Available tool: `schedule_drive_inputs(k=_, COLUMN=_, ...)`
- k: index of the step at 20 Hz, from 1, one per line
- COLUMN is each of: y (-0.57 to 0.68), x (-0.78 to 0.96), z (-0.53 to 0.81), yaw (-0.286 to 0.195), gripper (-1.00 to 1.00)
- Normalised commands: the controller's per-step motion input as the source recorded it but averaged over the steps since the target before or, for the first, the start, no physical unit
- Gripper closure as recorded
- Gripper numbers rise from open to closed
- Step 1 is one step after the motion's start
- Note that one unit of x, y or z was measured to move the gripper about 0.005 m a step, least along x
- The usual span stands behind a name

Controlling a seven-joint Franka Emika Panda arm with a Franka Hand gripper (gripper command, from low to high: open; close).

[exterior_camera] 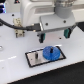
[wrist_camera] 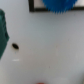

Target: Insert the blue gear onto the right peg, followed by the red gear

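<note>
The blue gear (exterior_camera: 51,52) lies flat on the right half of the white, black-bordered plate (exterior_camera: 33,60) in the exterior view. It covers the spot of the right peg, whose tip shows through the gear's centre hole. The left peg (exterior_camera: 36,56) stands bare as a thin dark pin. My gripper (exterior_camera: 53,34) hangs above the table just behind the plate, its teal fingers (exterior_camera: 41,36) spread wide and empty. In the wrist view the blue gear (wrist_camera: 62,5) and a plate corner (wrist_camera: 35,7) sit at one edge. A blurred red sliver at the opposite edge may be the red gear (wrist_camera: 41,82).
A small beige fixture with cables (exterior_camera: 19,33) sits on the white table toward the exterior view's left. A small dark spot (wrist_camera: 15,46) shows on the table in the wrist view, near one teal finger (wrist_camera: 4,35).
</note>
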Motion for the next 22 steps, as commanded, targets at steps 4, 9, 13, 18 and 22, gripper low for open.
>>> schedule_drive_inputs(k=4, y=0.1, x=-0.77, z=0.0, yaw=0.0, gripper=-1.0)
schedule_drive_inputs(k=9, y=0.05, x=-0.76, z=-0.03, yaw=0.0, gripper=-1.0)
schedule_drive_inputs(k=13, y=0.08, x=-0.73, z=-0.06, yaw=0.0, gripper=-1.0)
schedule_drive_inputs(k=18, y=0.16, x=-0.64, z=-0.1, yaw=0.0, gripper=-1.0)
schedule_drive_inputs(k=22, y=0.19, x=-0.52, z=-0.21, yaw=0.0, gripper=-1.0)
